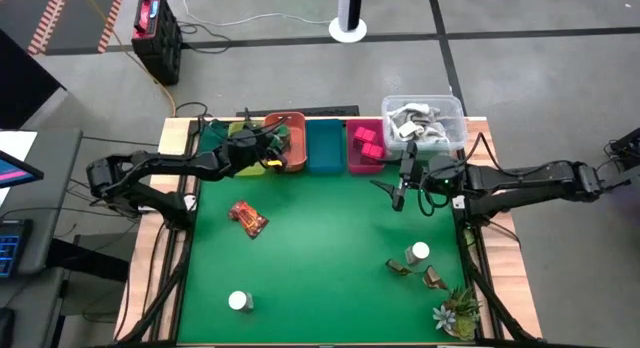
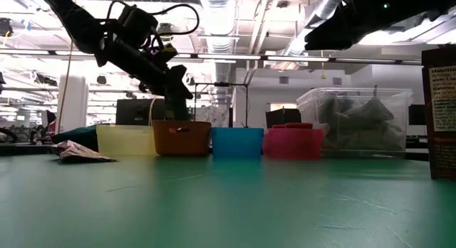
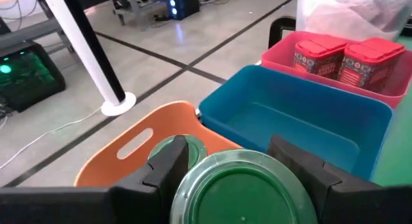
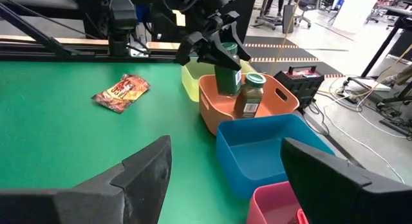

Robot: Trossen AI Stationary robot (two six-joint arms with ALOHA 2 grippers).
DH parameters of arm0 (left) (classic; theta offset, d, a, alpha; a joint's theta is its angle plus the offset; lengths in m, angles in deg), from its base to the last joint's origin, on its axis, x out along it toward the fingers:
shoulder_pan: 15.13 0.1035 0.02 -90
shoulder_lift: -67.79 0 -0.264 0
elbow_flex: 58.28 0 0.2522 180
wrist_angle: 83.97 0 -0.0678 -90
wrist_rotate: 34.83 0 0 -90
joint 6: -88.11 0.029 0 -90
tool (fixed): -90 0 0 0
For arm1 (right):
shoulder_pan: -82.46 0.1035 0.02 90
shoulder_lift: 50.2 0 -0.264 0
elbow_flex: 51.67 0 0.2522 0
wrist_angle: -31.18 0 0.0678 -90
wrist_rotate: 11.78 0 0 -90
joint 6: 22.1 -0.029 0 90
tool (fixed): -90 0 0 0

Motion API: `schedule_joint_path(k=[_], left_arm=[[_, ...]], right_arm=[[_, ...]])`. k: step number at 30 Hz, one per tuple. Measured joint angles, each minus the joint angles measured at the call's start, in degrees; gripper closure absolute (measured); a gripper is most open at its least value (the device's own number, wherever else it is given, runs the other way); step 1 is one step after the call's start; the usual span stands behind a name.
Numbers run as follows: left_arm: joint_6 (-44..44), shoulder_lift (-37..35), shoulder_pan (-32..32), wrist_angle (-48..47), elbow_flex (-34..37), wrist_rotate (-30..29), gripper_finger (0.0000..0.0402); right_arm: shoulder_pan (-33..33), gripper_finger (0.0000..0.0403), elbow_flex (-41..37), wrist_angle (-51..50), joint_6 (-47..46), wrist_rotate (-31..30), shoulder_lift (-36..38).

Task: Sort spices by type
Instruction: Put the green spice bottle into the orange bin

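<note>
Four coloured bins stand in a row at the bench's point(image 1: 320, 288) far edge: a yellow bin point(image 2: 126, 140), an orange bin point(image 4: 215, 111), a blue bin point(image 3: 302, 121) and a pink bin point(image 3: 283, 50), with a clear tub point(image 1: 425, 120) beyond the pink one. Two green jars are visible: one green jar point(image 4: 226, 73) pinched between the fingers of the left hand point(image 4: 212, 47), hanging just above the orange bin, and a second green-capped jar point(image 4: 250, 95) standing inside that bin, just beside the held one. From the left wrist view the held jar's green lid fills the gap between the two dark fingers point(image 3: 168, 167), and the blue bin lies just past them. Two pink blocks point(image 3: 318, 55) sit side by side in the pink bin. One brown sachet point(image 1: 248, 218) lies on the bench, below the left arm; at least one more sachet point(image 1: 432, 278) lies near the right corner, beside a white-capped jar point(image 1: 418, 252). A second white-capped jar point(image 1: 239, 301) stands alone, well apart from both hands. The left arm reaches forward, wrist tilted down over the bins. The right hand point(image 1: 402, 188) hovers above bare green bench, near the pink bin, its fingers spread and holding nothing.
</note>
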Motion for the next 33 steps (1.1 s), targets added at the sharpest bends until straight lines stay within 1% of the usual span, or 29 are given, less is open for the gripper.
schedule_joint_path(k=[9,18,24,27,33], left_arm=[[-3.53,0.0,-0.02,-6.14,0.0,1.86,0.0214],[-3.73,0.0,-0.02,-6.38,0.0,1.85,0.0214],[-6.13,0.0,-0.02,-6.97,0.0,1.85,0.0213],[-6.47,0.0,-0.02,-6.93,0.0,1.85,0.0205],[-6.26,0.0,0.0,-7.05,-0.04,1.71,0.0175]], right_arm=[[1.54,0.0086,-0.02,1.3,0.94,0.13,0.0],[1.48,0.0086,-0.02,1.29,1.09,0.15,0.0],[1.48,0.0086,-0.02,1.31,1.07,0.15,0.0],[1.48,0.0086,-0.02,1.33,1.07,0.15,0.0],[1.48,0.0086,-0.02,1.33,1.09,0.13,0.01]])
